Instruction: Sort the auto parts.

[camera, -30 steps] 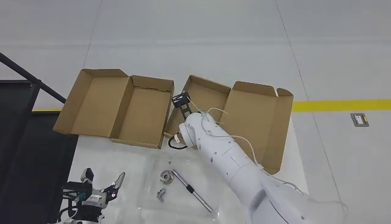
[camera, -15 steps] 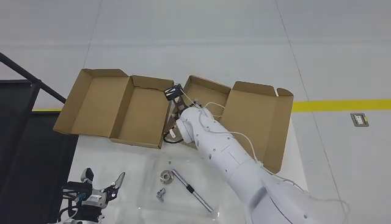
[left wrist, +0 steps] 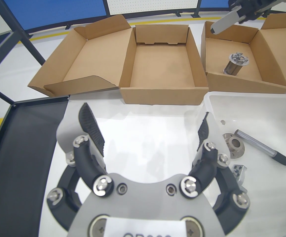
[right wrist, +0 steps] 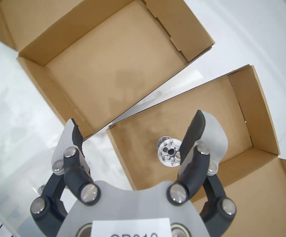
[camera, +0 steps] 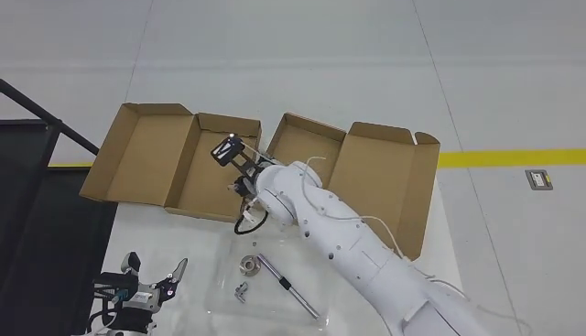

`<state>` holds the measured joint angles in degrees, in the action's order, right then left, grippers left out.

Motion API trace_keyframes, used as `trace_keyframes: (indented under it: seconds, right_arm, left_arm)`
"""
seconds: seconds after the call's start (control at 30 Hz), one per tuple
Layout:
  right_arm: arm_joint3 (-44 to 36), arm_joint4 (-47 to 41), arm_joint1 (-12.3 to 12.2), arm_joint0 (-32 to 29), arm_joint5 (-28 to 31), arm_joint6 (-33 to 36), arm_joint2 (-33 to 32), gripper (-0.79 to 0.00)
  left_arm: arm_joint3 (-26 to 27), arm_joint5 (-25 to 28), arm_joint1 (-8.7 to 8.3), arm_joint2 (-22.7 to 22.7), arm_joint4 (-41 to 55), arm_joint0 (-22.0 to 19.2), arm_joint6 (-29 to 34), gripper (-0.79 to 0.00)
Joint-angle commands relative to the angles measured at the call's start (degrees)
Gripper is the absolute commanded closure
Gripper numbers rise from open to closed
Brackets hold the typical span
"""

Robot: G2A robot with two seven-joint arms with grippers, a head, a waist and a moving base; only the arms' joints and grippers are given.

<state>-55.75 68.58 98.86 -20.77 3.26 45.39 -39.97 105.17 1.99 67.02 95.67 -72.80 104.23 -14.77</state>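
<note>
Hovering above the line where two open cardboard boxes meet, the right gripper (right wrist: 136, 118) has its jaws spread wide and carries nothing. In the top view it sits over the right-hand edge of the left box (camera: 206, 176), just beside the right box (camera: 300, 142). Both boxes stand side by side at the far edge of the bench (camera: 156, 231), lids folded outward. A toothed metal cylinder (right wrist: 168, 151) rests on the floor of the right box, apart from its walls. The left gripper (left wrist: 144, 112) hangs low over the near left part of the bench, jaws wide and nothing between them, just beside a clear tray (left wrist: 256, 97). The tray holds three parts: a flanged ring (left wrist: 234, 145), a rod (left wrist: 263, 149) with a dark sleeve around its middle, and a small bracket (left wrist: 239, 171). The ring lies just beside one end of the rod, and the bracket lies near the ring, on the robot's side. A black panel (left wrist: 22, 149) borders the bench on the left.
</note>
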Motion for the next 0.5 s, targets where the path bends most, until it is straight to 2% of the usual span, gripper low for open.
trace_keyframes:
  seconds: [0.0,0.1,0.2,0.33,0.47]
  right_arm:
    - [-14.68,5.17,-2.88,-7.33,2.56,6.47,-2.52,-0.785]
    - [-32.94,11.91,-6.54,-19.01,7.77,15.03,-6.68,-0.785]
    - [-43.85,16.47,-8.64,-27.63,13.29,20.71,-8.22,-0.785]
    - [-47.01,20.06,-9.55,-32.82,17.81,26.93,-5.92,-0.785]
    - [-44.04,19.64,-9.11,-33.96,15.37,29.48,-3.94,-0.785]
  left_arm:
    - [0.00,0.00,0.00,0.00,0.00,0.00,0.00,-0.785]
    - [0.00,0.00,0.00,0.00,0.00,0.00,0.00,-0.785]
    - [0.00,0.00,0.00,0.00,0.00,0.00,0.00,-0.785]
    - [0.00,0.00,0.00,0.00,0.00,0.00,0.00,-0.785]
    - [0.00,0.00,0.00,0.00,0.00,0.00,0.00,-0.785]
